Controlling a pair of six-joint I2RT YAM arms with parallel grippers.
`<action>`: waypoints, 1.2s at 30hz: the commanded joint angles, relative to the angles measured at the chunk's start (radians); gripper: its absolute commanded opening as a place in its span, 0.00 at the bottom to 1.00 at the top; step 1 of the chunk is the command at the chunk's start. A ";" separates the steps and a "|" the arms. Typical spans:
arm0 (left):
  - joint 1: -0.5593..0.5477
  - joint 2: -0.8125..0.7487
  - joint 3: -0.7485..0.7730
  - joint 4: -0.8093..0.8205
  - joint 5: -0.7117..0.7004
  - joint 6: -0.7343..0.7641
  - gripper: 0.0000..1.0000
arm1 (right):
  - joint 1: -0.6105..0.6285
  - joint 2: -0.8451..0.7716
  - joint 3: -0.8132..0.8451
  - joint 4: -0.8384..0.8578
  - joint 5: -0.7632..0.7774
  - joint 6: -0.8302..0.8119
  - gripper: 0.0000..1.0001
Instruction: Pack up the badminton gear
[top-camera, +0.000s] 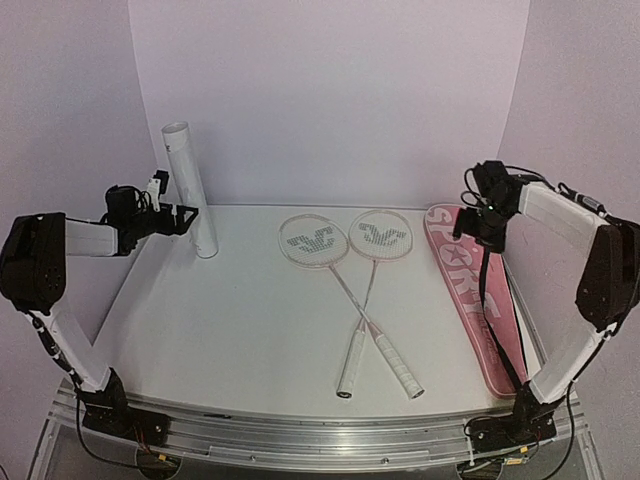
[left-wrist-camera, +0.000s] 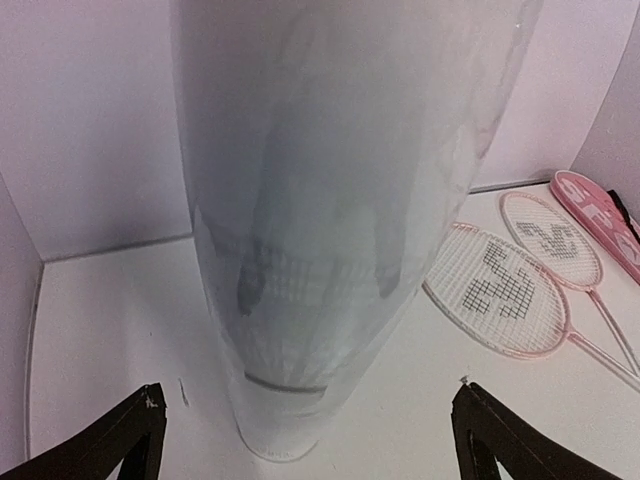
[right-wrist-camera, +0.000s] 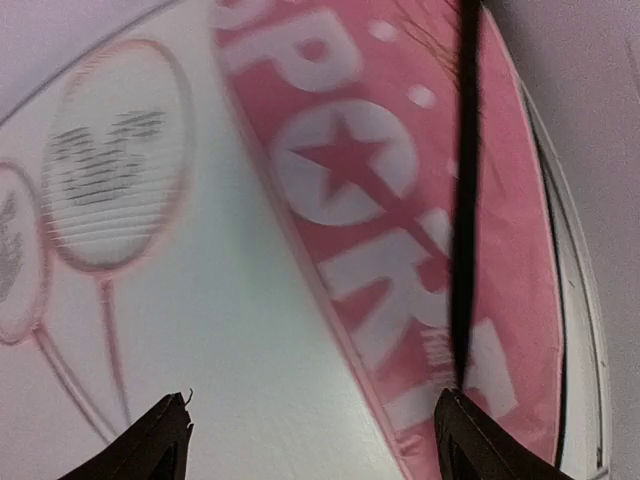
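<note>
black fingers (left-wrist-camera: 135, 440) of the left gripper (left-wrist-camera: 310, 440) stand spread wide, one on each side of a white tube (left-wrist-camera: 320, 200), and in the left wrist view there is a gap between the tube and each finger. the tube stands nearly upright on the white table (top-camera: 230, 320), at the back left corner. through its cloudy wall show the blurred feather skirts of shuttlecocks (left-wrist-camera: 300, 290), stacked inside; how many cannot be told. farther right, in the middle of the table, lie the two rackets (top-camera: 345, 245), flat, heads side by side towards the back wall. their shafts cross partway down and the white handles end near the front edge. the right gripper (right-wrist-camera: 320, 445) is also spread wide with nothing between its fingers. it hovers above the far end of a pink bag (right-wrist-camera: 400, 200) with white lettering, which lies along the right side of the table, just beside the right-hand racket head. a black strip (right-wrist-camera: 465, 200) runs along the bag and ends close to one of the right gripper's fingers; whether they touch cannot be told.
</note>
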 joint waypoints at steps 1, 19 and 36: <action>0.002 -0.105 0.000 -0.145 -0.047 -0.067 1.00 | -0.180 0.034 -0.103 -0.138 -0.055 0.025 0.83; -0.081 -0.348 -0.129 -0.200 -0.031 -0.116 1.00 | -0.508 0.373 -0.062 -0.043 -0.263 -0.245 0.80; -0.197 -0.453 -0.156 -0.136 -0.016 -0.009 0.97 | -0.455 0.108 -0.043 -0.033 -0.325 -0.240 0.00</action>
